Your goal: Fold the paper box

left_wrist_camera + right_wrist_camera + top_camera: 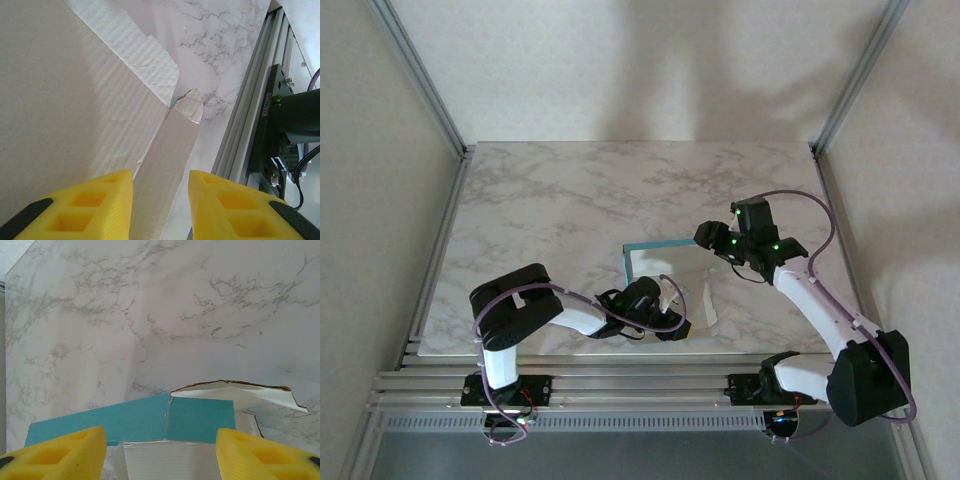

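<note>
Top external: the paper box (665, 268) lies flat on the marble table (550, 200), near its front edge and between the two arms, with a turquoise strip raised along its far and left sides. The left gripper (658, 305) sits at its near-right corner and the right gripper (712, 238) at its far-right corner. Left wrist: the yellow fingers (90, 205) stand part-way apart, astride a narrow grey-white flap (170, 150). Whether the pads touch the flap cannot be told. The card is ribbed, with a ragged notch at the crease. It is likely light, thin and easily torn there, so best taken mid-flap. Right wrist: the jaws are part-way apart with nothing between them, just short of a turquoise wall (200, 420) and a curled white tab (240, 392). The card is stiff enough to stand and probably springs back, so pinch close to the fold line.
</note>
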